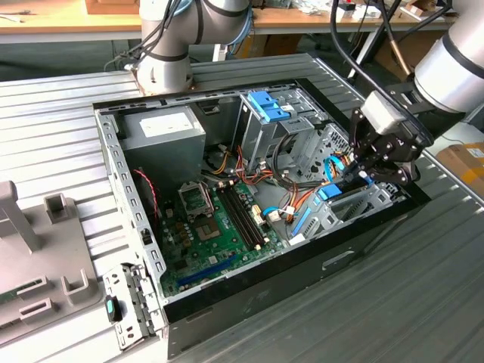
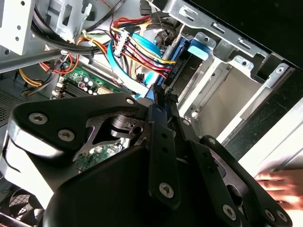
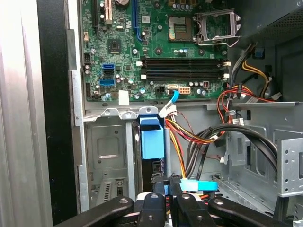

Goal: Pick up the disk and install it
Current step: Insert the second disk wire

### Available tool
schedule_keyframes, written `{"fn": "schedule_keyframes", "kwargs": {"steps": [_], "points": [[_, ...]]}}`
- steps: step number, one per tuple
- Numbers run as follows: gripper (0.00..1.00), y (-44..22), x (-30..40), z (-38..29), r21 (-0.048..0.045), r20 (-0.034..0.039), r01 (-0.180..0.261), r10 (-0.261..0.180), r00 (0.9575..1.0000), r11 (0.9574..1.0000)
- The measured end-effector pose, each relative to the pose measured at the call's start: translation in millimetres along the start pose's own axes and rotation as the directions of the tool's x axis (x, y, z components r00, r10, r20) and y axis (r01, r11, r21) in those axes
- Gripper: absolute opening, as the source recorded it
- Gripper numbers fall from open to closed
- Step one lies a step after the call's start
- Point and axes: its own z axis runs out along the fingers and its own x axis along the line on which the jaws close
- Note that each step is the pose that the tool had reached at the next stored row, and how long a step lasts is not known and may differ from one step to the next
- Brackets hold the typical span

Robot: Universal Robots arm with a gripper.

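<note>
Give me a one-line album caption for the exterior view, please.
Robot arm's tool reaching into an open computer case, at the blue-framed disk standing in its bay.

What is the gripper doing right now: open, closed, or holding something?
Gripper: jaws closed on the disk's light blue bracket edge, down in the drive bay of the computer case.

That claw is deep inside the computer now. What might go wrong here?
The gripper sits at the drive bay with the blue-framed disk standing edgewise in its slot; it might jam if tilted. Loose red and yellow cables run right beside it and might snag. A person's hand rests near the case edge.
</note>
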Motion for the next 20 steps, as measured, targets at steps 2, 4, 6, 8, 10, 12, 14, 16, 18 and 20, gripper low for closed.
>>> {"fn": "schedule_keyframes", "kwargs": {"steps": [2, 4, 6, 8, 10, 12, 14, 16, 18, 20], "points": [[0.16, -0.1, 0.0, 0.0, -0.0017, 0.0295, 0.0, 0.001, 0.9996, 1.0], [0.16, -1.8, 0.8, 0.0, -0.002, 0.0304, -0.001, 0.001, 0.9995, 1.0], [0.16, -4.2, 1.6, 0.2, -0.0016, 0.0305, -0.004, 0.004, 0.9995, 1.0], [0.16, -4.4, 3.3, -0.1, -0.0015, 0.0309, -0.005, 0.005, 0.9995, 1.0], [0.16, -4.7, 7.0, -0.7, -0.0015, 0.0315, -0.005, 0.005, 0.9995, 1.0], [0.16, -4.8, 8.9, -1.0, -0.0017, 0.0353, -0.005, 0.005, 0.9994, 1.0], [0.16, -4.7, 10.3, -1.2, -0.0034, 0.0589, -0.006, 0.006, 0.9982, 1.0], [0.16, -4.6, 11.3, -1.4, -0.0038, 0.0644, -0.006, 0.006, 0.9979, 1.0], [0.16, -4.7, 13.7, -1.3, -0.0037, 0.0644, -0.007, 0.007, 0.9979, 1.0], [0.16, -4.8, 14.7, 0.3, -0.0035, 0.0642, -0.008, 0.008, 0.9979, 1.0]]}}
